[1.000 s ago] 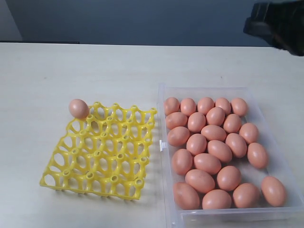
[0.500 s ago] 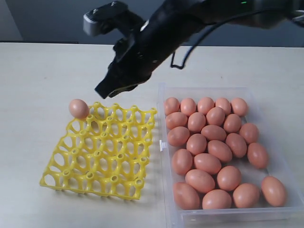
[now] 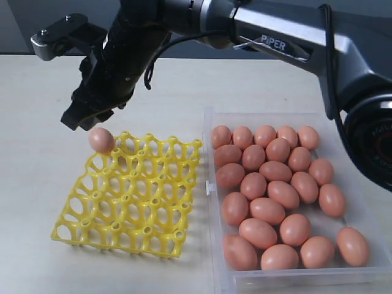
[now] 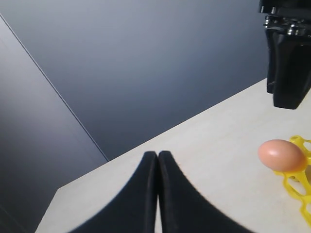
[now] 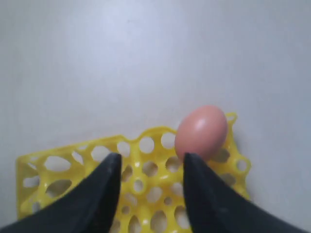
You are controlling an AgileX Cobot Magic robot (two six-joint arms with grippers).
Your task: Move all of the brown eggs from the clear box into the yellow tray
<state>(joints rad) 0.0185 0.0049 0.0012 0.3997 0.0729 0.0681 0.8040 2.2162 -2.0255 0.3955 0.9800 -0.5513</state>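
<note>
One brown egg (image 3: 101,139) rests on the far left corner of the yellow tray (image 3: 116,226). Several more brown eggs (image 3: 269,211) fill the clear box (image 3: 211,184) to the tray's right. My right gripper (image 3: 82,119) has reached across and hovers just above that corner egg. In the right wrist view it (image 5: 151,160) is open and empty over the tray (image 5: 164,176), with the egg (image 5: 200,132) just beyond one fingertip. My left gripper (image 4: 158,154) is shut on nothing, high over the table, looking toward the egg (image 4: 281,154) and the tray corner (image 4: 301,177). It is out of the exterior view.
The right arm (image 3: 275,37) stretches over the table from the upper right, passing above the far side of the tray. Its black gripper (image 4: 289,63) hangs in the left wrist view. A dark wall stands behind the table.
The right arm swept in from the far right and leftward across the table, ending above the tray's far left corner. The eggs, tray and box have not moved.
</note>
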